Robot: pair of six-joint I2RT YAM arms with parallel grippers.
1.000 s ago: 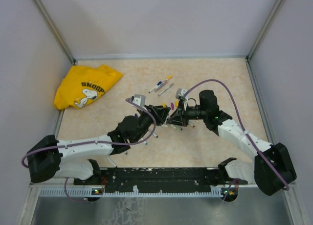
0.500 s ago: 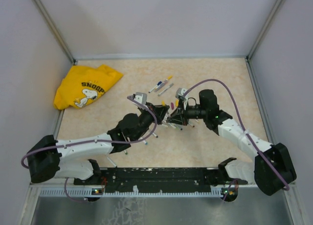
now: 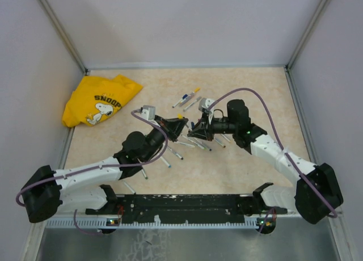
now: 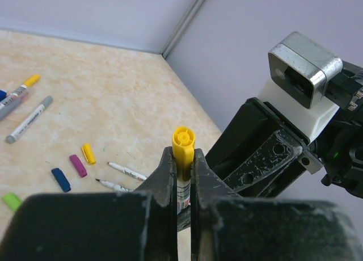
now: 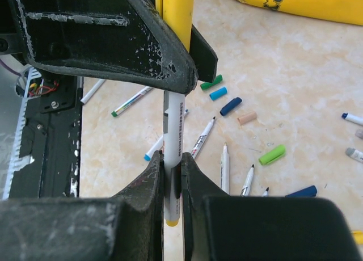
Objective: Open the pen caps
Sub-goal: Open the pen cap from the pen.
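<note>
One pen hangs above the table between both grippers. My left gripper is shut on its yellow pen cap, which sits on the end of the barrel. The right gripper is shut on the white barrel, facing the left one. Loose pen caps lie on the table below: yellow, purple, blue, green, lime. Bare pens lie among them.
A yellow Snoopy shirt lies at the back left. Three capped pens lie behind the grippers. Grey walls close in the sides and back. A black rail runs along the near edge between the arm bases.
My left gripper has shut on the yellow cap. Both grippers, with the pen between them, have shifted a little to the left and back.
</note>
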